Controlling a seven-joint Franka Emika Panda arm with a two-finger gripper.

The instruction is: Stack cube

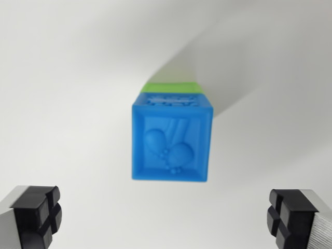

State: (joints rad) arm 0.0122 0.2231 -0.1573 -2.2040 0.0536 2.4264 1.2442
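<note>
A blue cube [172,137] with an embossed relief on its top face sits on a green cube [172,86], of which only a thin strip shows at the far edge. My gripper [165,215] is open above them. One black fingertip [39,212] is at the wrist view's lower left and the other fingertip [288,212] at the lower right. Both stand well clear of the blue cube, with nothing between them.
The stack stands on a plain white surface [62,104]. A soft shadow [218,67] runs from the cubes toward the wrist view's upper right.
</note>
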